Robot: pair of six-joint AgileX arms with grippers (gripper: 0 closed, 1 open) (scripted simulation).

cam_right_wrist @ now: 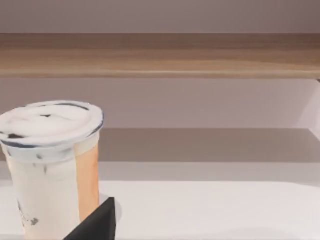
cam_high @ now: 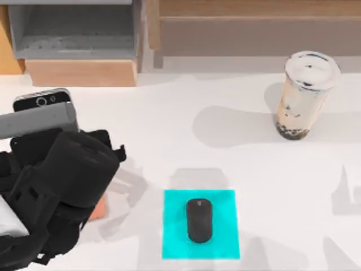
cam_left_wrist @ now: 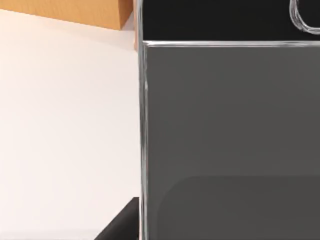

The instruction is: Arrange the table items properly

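With the mouse (cam_high: 199,219) already on the cyan mat (cam_high: 175,248), our left arm (cam_high: 56,192) holds the smartphone (cam_high: 42,113) over the table's (cam_high: 225,152) left side, one jaw finger in view, so next we judge lowering it onto the stand.

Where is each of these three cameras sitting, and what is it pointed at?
Top view: above the table, looking down; shows the left arm over the smartphone, and the mouse.
Left wrist view: on the left arm, close against the smartphone.
Right wrist view: on the right arm, facing the cup and shelf.
Shared: top and right wrist views both show the cup.
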